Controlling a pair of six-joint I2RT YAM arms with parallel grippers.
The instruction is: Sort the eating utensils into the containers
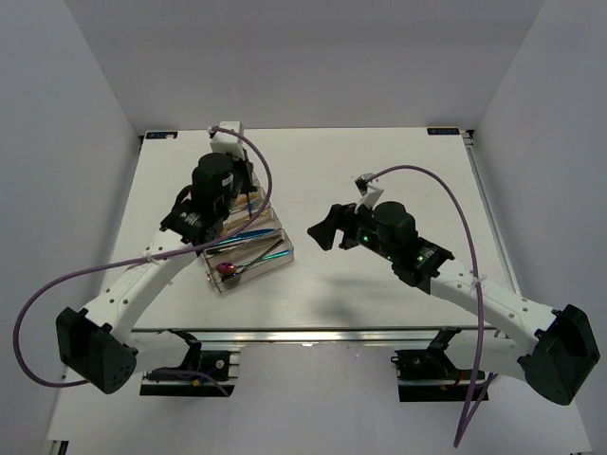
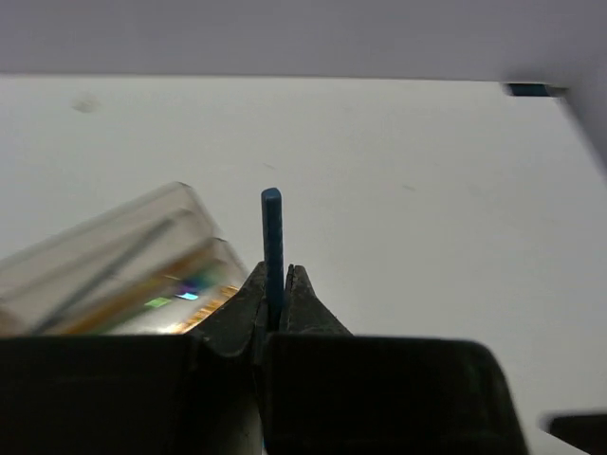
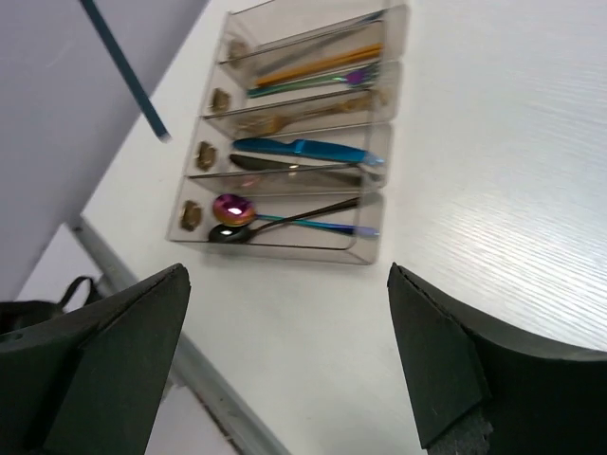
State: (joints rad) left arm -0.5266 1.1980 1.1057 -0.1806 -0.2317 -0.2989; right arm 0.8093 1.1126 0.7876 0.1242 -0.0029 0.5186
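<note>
My left gripper is shut on a slim blue chopstick and holds it upright above the far end of the clear organiser tray. The same chopstick hangs in the air at the upper left of the right wrist view. The tray holds an orange chopstick, a gold fork, a blue knife, a black knife, an iridescent spoon and a black spoon. My right gripper is open and empty, to the right of the tray in the top view.
The left arm's wrist covers the far part of the tray from above. Purple cables loop over both arms. The table's near edge runs close to the tray. White walls stand round the table.
</note>
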